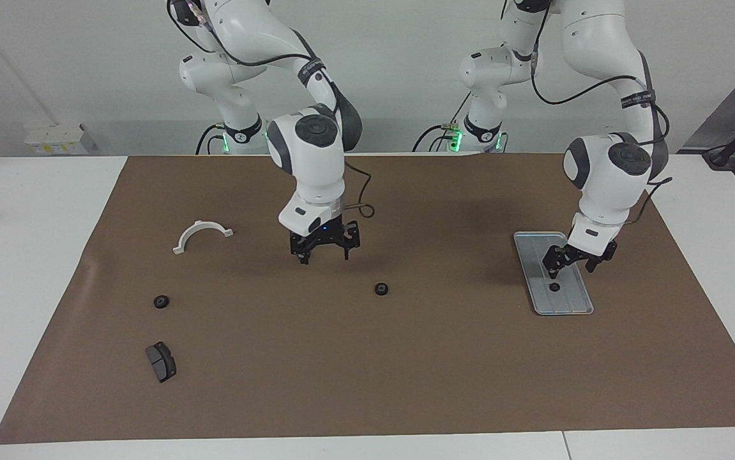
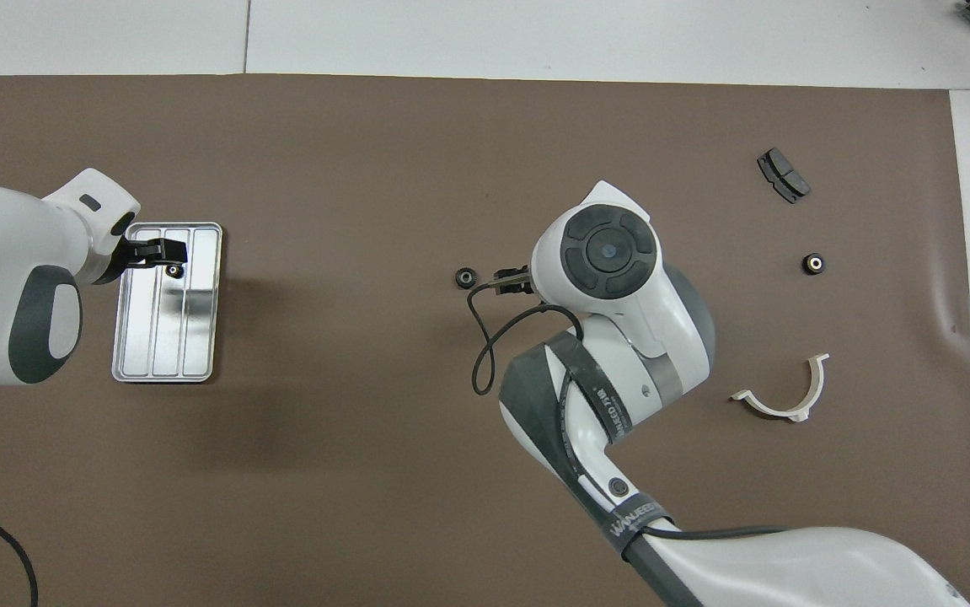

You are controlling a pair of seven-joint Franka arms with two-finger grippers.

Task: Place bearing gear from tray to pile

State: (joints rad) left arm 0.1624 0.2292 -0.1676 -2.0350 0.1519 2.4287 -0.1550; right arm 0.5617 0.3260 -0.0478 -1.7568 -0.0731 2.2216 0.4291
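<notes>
Carefully now: I lower my left gripper (image 1: 570,263), fingers apart, squarely around the small black bearing gear (image 1: 554,287) on the ridged silver-grey metal tray (image 1: 529,246).

Left gripper (image 1: 570,262) hangs over the ridged silver-grey metal tray (image 1: 536,249), a small black gear (image 1: 554,287) at its six o'clock; right gripper (image 1: 324,247) hovers open mid-mat.

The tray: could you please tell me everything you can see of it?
The tray is a flat, rectangular, silver-grey metal piece with rounded corners, a raised rim and lengthwise ridges. It lies flat on the brown mat toward the left arm's end of the table. One small black bearing gear rests in it, with the left gripper just above.
</notes>
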